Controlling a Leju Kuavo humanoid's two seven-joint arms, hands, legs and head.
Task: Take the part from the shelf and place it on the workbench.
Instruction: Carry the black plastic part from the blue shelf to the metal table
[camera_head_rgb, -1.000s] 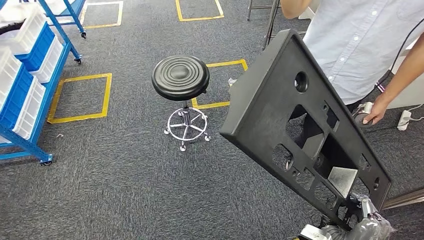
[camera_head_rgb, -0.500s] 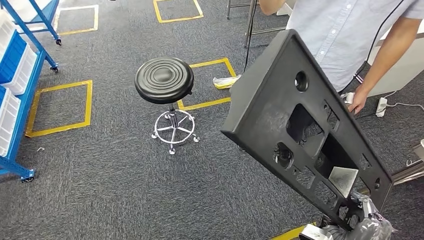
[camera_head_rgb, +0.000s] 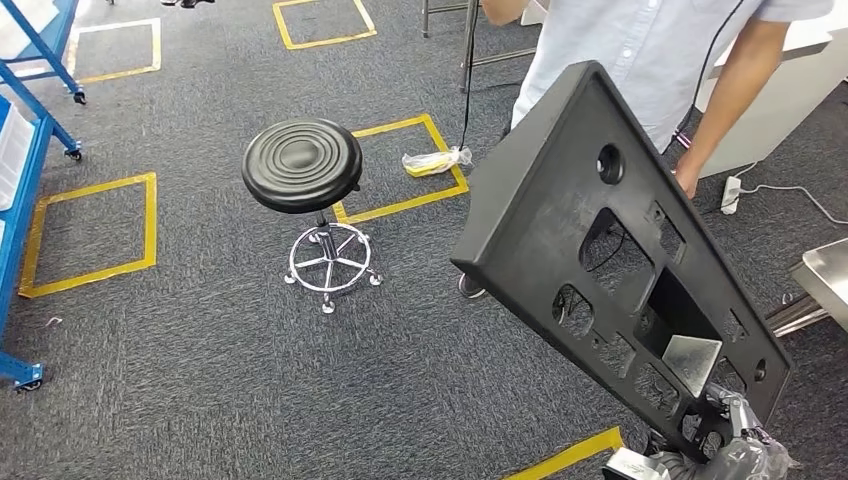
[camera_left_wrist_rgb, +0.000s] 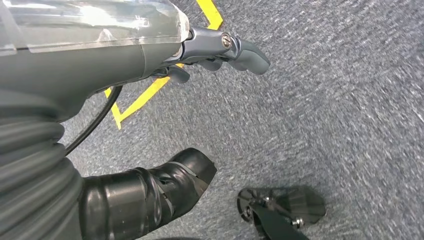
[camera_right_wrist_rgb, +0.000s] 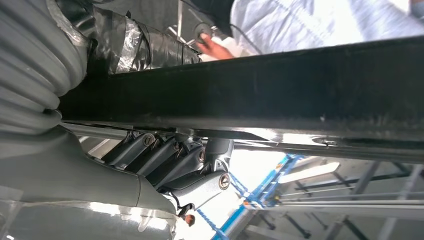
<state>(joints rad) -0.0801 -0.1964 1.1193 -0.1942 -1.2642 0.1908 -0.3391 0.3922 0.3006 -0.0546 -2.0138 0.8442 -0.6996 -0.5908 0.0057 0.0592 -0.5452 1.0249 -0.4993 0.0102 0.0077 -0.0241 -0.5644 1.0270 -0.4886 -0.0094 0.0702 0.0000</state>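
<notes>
While the right hand (camera_head_rgb: 722, 445) grips the panel (camera_head_rgb: 610, 250) by its near corner, this stiff, broad piece appears liable to swing.

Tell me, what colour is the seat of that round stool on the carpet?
Black, with raised concentric rings on the stool seat; the head view shows it best.

Part (camera_head_rgb: 560, 215): large flat black moulded panel (several rectangular and round cut-outs), held tilted above carpet, gripped at its lower corner by the right hand (camera_head_rgb: 725, 450).
</notes>
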